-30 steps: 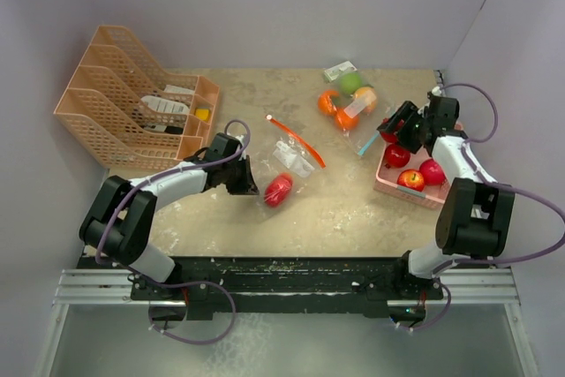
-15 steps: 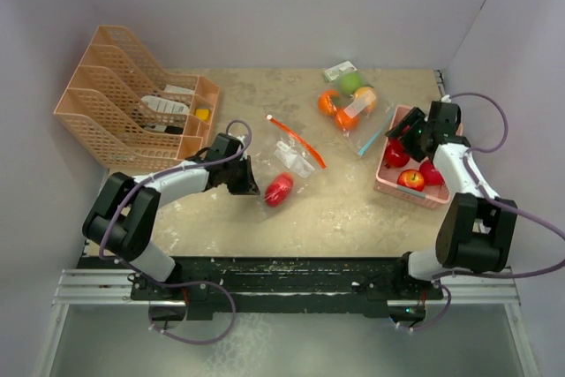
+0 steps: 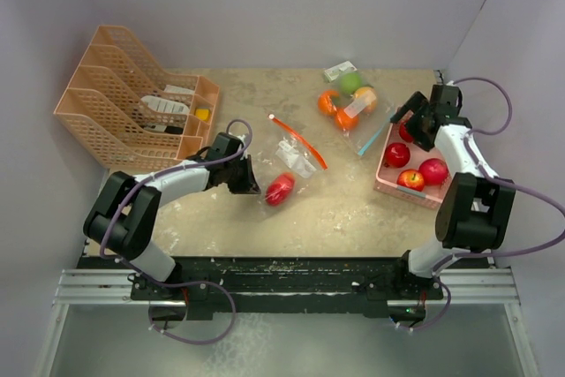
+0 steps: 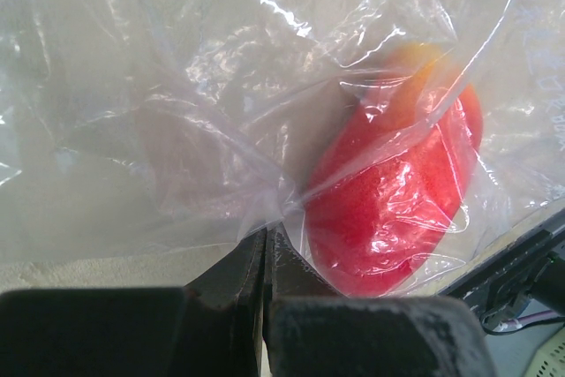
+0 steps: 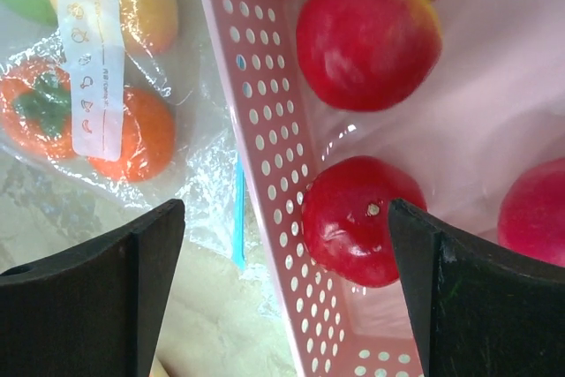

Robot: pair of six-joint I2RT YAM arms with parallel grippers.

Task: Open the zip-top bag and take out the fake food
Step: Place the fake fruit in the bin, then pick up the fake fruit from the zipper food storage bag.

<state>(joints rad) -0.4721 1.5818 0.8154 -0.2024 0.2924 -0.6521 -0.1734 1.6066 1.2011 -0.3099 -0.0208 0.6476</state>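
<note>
My left gripper (image 3: 251, 181) is shut on the near-left edge of a clear zip-top bag (image 3: 291, 158) with an orange-red zipper. The bag lies on the table and holds a red fruit (image 3: 280, 188). In the left wrist view the fingertips (image 4: 265, 249) pinch the film beside that fruit (image 4: 388, 200). My right gripper (image 3: 411, 123) is open and empty over the far left corner of the pink basket (image 3: 385, 181). In the right wrist view its jaws (image 5: 282, 209) straddle the basket wall (image 5: 265, 130) and a red apple (image 5: 362, 218).
The basket holds several red apples (image 3: 433, 170). A second clear bag (image 3: 353, 105) with oranges (image 5: 141, 130), a green apple and a blue zipper lies left of the basket. A peach file rack (image 3: 124, 99) stands at the far left. Walls close in on three sides.
My right gripper has moved right and back from the basket's left rim. A red apple now lies at the basket's far end under it. The left gripper and its bag have hardly moved.
</note>
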